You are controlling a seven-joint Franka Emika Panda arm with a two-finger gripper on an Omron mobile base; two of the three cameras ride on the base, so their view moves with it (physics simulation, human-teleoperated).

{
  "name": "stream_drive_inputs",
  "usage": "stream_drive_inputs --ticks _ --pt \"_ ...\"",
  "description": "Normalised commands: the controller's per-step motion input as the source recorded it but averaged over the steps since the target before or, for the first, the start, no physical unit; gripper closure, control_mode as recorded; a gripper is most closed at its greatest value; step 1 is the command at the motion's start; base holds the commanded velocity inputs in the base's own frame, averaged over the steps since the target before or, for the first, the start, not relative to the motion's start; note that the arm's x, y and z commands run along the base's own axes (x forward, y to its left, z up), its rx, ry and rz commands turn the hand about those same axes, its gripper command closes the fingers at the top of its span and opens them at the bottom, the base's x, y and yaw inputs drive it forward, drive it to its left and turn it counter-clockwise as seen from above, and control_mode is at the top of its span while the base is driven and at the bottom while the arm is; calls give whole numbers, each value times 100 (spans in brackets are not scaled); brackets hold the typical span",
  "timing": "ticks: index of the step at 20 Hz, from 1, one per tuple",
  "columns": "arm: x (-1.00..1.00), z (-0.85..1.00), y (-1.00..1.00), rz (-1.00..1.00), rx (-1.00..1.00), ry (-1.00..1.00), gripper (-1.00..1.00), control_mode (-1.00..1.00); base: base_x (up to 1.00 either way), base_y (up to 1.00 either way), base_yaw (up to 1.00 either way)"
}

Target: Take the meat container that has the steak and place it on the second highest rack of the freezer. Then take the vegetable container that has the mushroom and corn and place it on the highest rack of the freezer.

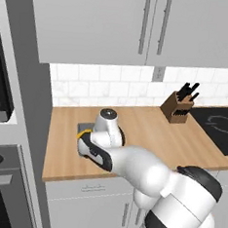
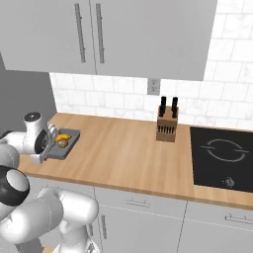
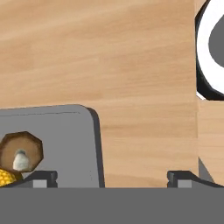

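while wide open, end effector straddles tray rim.

Wooden counter, grey cabinets

The vegetable container sits on the counter, far left of the knife block; the cooktop lies right of the block.

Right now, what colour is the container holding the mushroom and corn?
Grey; the container shows best in the hand view.
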Motion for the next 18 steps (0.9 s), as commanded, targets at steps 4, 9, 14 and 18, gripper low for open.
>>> stream_drive_inputs --ticks 4,9,14,18 --pt "10 -14 0 0 0 0 -100 -100 0 0 0" --pt "26 -24 0 0 0 0 -100 -100 0 0 0" --pt "13 -34 0 0 0 0 -100 -100 0 0 0" --pt "16 -33 0 0 0 0 -100 -100 0 0 0"
